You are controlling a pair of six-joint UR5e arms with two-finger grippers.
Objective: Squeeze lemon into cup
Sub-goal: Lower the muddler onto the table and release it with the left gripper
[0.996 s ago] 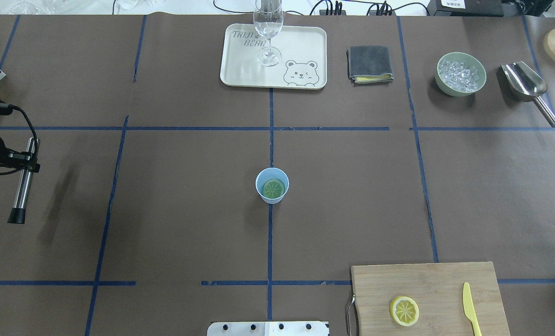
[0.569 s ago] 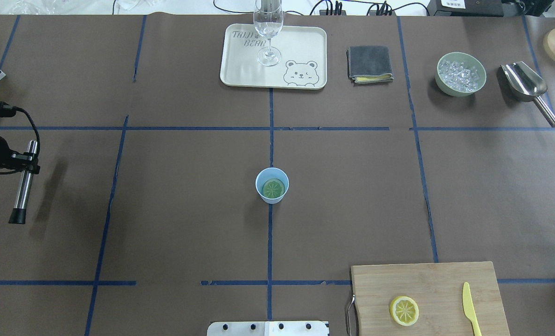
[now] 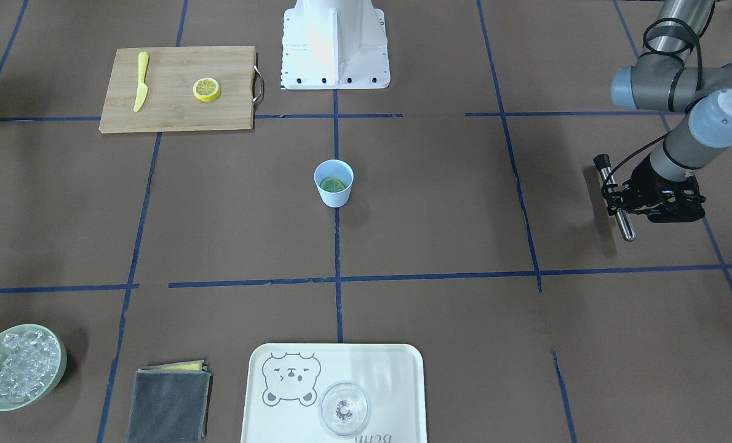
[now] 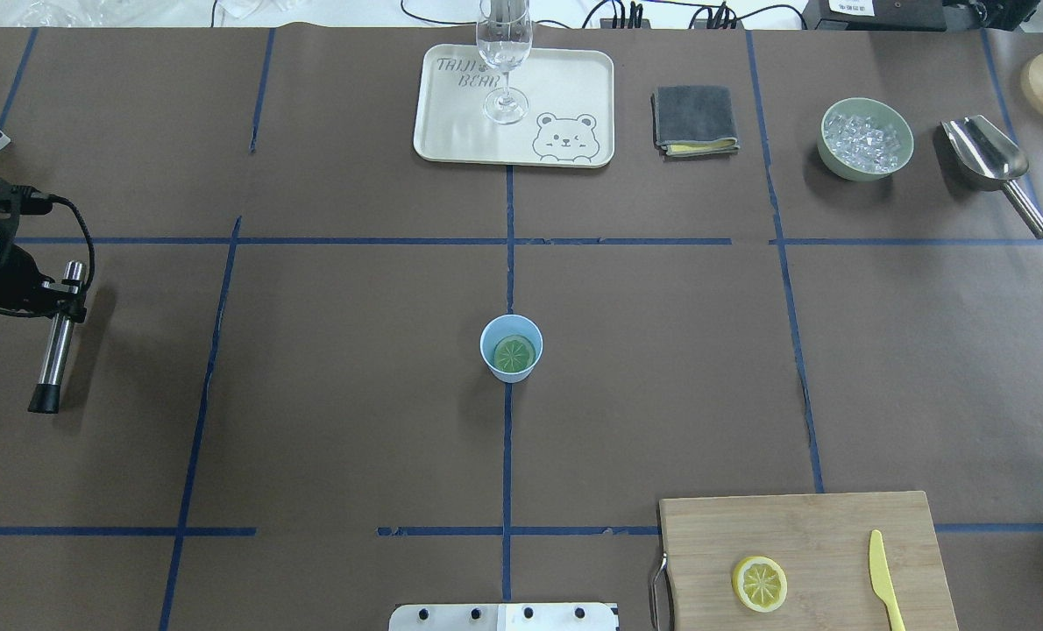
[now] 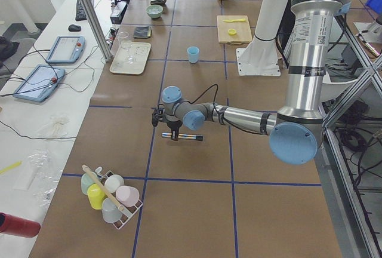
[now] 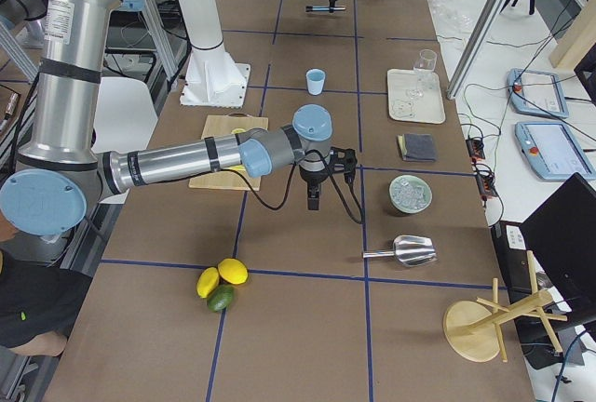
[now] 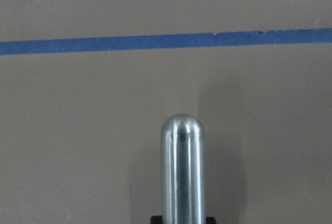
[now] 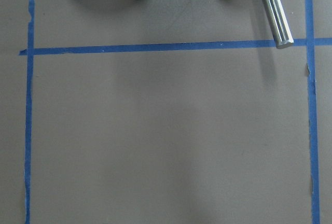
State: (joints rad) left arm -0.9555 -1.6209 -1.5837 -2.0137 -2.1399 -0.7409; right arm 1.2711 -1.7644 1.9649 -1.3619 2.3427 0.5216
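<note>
A wide brown counter (image 4: 355, 394) marked with blue tape lines carries everything.

The left arm (image 3: 686, 141) reaches in low from the robot's left side, elbow bent and forearm nearly level. The left gripper (image 3: 617, 200) is closed around a steel rod (image 4: 54, 359) with a black end. It holds the rod roughly level above the counter, with the black end toward the robot and the rounded steel end pointing away.

The right arm (image 6: 186, 158) stretches out low over the counter's far right. The right gripper (image 6: 314, 202) points straight down near the ice bowl. Whether it is open or closed cannot be told.

A wooden cutting board (image 4: 793, 535) lies near the robot on its right. A cream tray (image 4: 565, 88) with a bear drawing sits at the far edge, and a clear wine glass (image 4: 505, 44) stands upright on it. To the tray's right are a folded grey cloth (image 4: 695, 118), a pale green bowl (image 4: 824, 153) of ice and a metal scoop (image 4: 986, 153).

A light-blue cup (image 4: 488, 343) stands upright at the counter's centre, well apart from both arms. A lemon slice (image 4: 514, 354) lies flat in its bottom, looking greenish.

On the board, a yellow knife (image 4: 881, 578) lies beside a second lemon slice (image 4: 759, 584).
</note>
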